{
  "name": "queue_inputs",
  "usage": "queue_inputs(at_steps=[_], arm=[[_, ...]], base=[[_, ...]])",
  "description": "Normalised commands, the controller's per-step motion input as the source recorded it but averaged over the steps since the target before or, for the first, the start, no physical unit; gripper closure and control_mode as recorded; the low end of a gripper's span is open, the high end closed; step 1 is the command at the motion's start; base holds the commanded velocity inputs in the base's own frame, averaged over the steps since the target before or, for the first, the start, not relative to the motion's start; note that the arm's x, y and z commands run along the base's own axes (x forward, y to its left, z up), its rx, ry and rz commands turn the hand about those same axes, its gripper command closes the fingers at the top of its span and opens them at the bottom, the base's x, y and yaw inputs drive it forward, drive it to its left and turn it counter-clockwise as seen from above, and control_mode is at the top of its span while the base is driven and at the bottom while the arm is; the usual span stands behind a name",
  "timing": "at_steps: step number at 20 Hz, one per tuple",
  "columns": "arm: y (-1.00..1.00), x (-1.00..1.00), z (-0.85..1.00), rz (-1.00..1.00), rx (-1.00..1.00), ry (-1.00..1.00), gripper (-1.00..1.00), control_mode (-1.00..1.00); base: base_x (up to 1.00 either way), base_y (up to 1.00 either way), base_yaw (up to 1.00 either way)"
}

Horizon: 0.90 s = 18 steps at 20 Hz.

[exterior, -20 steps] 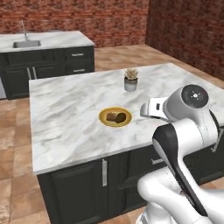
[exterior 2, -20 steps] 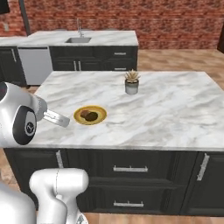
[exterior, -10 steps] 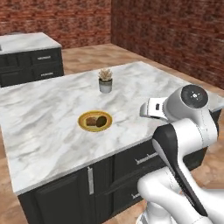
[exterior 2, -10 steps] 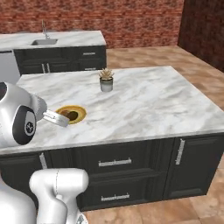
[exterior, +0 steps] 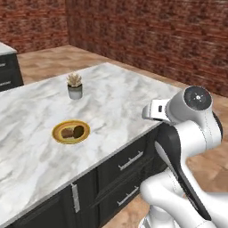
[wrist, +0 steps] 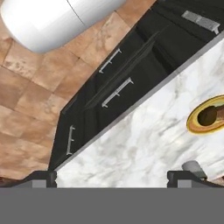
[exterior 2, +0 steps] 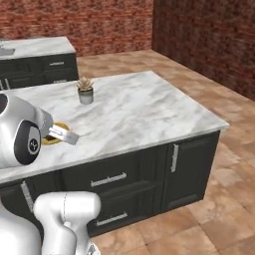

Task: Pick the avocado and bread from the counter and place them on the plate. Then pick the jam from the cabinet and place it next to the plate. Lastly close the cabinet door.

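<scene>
You are looking at a large white-grey veined marble worktop (exterior: pixel 116 102) sitting over dark drawer fronts with silver handles (exterior 2: pixel 108 180), on a terracotta tiled floor (exterior 2: pixel 209 209) with a red brick wall (exterior: pixel 156 40) behind. A round shallow plate with a yellow-orange rim (exterior: pixel 57 132) is lying on the worktop, toward its near edge in the left base view. Two small lumps are resting side by side in the plate's middle: the tan-brown blocky bread (exterior: pixel 67 132) and, touching it, the very dark oval avocado (exterior: pixel 78 131). Farther back on the marble, well apart from the plate, a small grey pot holding a spiky pale plant (exterior: pixel 75 87) is standing upright. Your white arm is folding up beside the worktop, its hand hanging above the worktop's near edge. In the hand view the two dark fingers (wrist: pixel 42 176) are standing as wide apart as they go and gripping nothing, with bare marble between them; the plate is showing at the right edge of that view and the grey pot just beside the right-hand finger.
</scene>
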Motion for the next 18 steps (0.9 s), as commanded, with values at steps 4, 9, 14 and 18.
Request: queue_inputs(at_steps=[4,9,14,18], arm=[[0.00,0.00,0.00,0.00,0.00,0.00,-1.00,1.00],[0.00,0.00,0.00,0.00,0.00,0.00,-1.00,1.00],[0.00,0.00,0.00,0.00,0.00,0.00,-1.00,1.00],[0.00,0.00,0.00,0.00,0.00,0.00,-1.00,1.00]], base=[[-0.10,0.05,-0.39],[-0.13,0.03,-0.39],[-0.08,0.07,-0.38],[-0.16,0.01,-0.37]])
